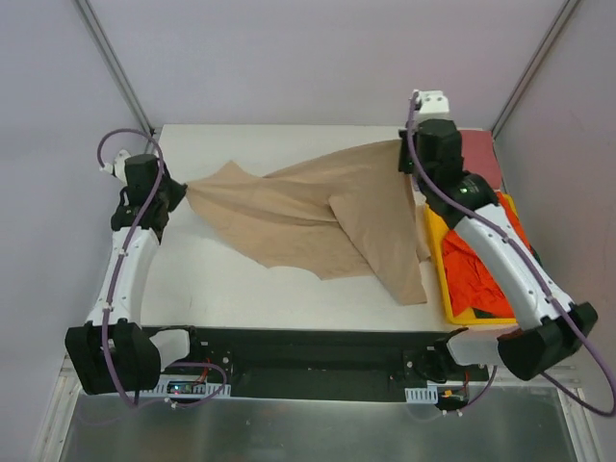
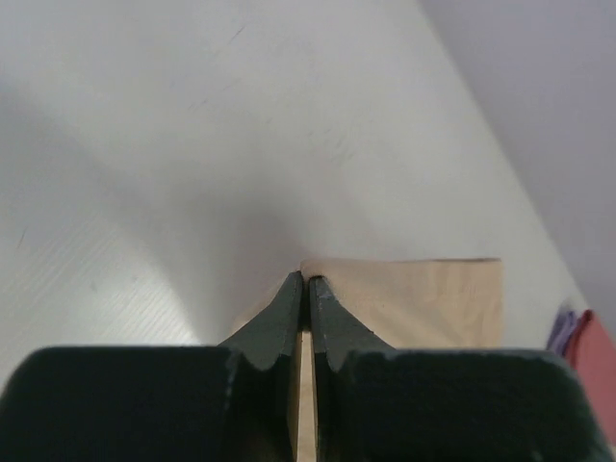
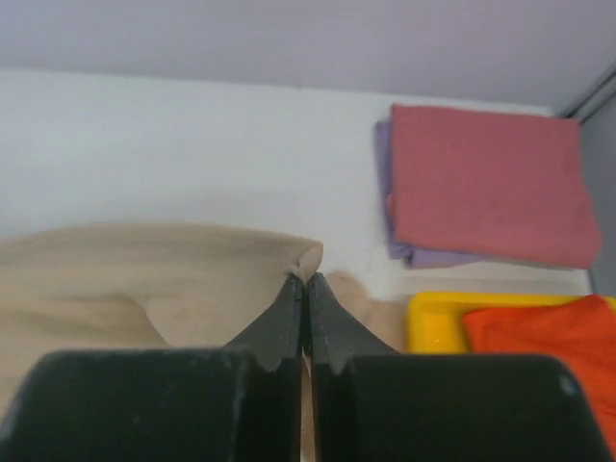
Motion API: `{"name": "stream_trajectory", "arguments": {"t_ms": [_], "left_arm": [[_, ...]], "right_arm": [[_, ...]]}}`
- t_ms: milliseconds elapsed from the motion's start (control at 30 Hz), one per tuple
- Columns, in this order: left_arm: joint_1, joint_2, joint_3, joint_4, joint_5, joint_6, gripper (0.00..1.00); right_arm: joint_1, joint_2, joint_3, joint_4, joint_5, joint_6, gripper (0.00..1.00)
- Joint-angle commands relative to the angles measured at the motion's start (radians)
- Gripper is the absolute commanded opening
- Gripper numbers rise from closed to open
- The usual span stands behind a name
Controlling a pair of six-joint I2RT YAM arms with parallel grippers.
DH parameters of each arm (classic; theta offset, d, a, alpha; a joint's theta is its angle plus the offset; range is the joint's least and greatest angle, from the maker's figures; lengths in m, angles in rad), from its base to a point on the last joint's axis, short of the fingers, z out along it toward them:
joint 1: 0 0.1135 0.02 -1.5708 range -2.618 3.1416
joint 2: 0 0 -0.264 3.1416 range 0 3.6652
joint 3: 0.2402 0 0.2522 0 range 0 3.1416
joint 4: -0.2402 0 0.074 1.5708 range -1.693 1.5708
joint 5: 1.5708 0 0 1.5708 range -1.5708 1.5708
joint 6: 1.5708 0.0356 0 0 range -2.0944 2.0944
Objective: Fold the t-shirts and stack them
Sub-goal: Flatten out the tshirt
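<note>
Left gripper (image 2: pixel 306 281) and right gripper (image 3: pixel 306 279) each clamp an end of the tan shirt (image 1: pixel 318 217), stretched sagging over the table (image 1: pixel 241 289) between them; light, limp cloth, likely best held by its corners.

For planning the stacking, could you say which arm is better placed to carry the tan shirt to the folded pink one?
Probably the right. The right gripper, shut on the tan shirt, is close to the pink shirt; the left gripper, also gripping it, is across the table.
</note>
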Motion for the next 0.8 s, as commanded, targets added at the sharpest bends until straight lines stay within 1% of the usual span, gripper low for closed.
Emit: {"name": "stream_trajectory", "arguments": {"t_ms": [0,167,267,333,367,467,633,667,767], "left_arm": [[0.008,-0.069,0.219,0.0,-0.097,0.07,0.0],[0.008,-0.127,0.416,-0.014,-0.122,0.153,0.0],[0.01,-0.184,0.516,-0.014,-0.12,0.201,0.0],[0.007,-0.218,0.585,-0.014,-0.122,0.242,0.0],[0.007,-0.235,0.623,-0.013,-0.114,0.264,0.0],[0.007,-0.264,0.755,-0.013,-0.065,0.372,0.0],[0.007,-0.299,0.971,-0.011,-0.02,0.474,0.0],[0.008,-0.299,1.004,-0.013,-0.013,0.488,0.0],[0.008,-0.279,1.093,-0.007,0.03,0.509,0.0]], "right_arm": [[-0.061,-0.12,0.138,-0.071,0.017,-0.138,0.0],[-0.089,-0.22,0.301,-0.122,0.077,-0.249,0.0],[-0.088,-0.28,0.382,-0.154,0.035,-0.286,0.0],[-0.088,-0.32,0.432,-0.186,-0.039,-0.315,0.0],[-0.086,-0.344,0.449,-0.206,-0.101,-0.332,0.0],[-0.086,-0.393,0.533,-0.29,-0.249,-0.349,0.0],[-0.086,-0.455,0.642,-0.352,-0.378,-0.309,0.0],[-0.086,-0.464,0.657,-0.361,-0.433,-0.3,0.0],[-0.086,-0.505,0.667,-0.357,-0.511,-0.252,0.0]]}}
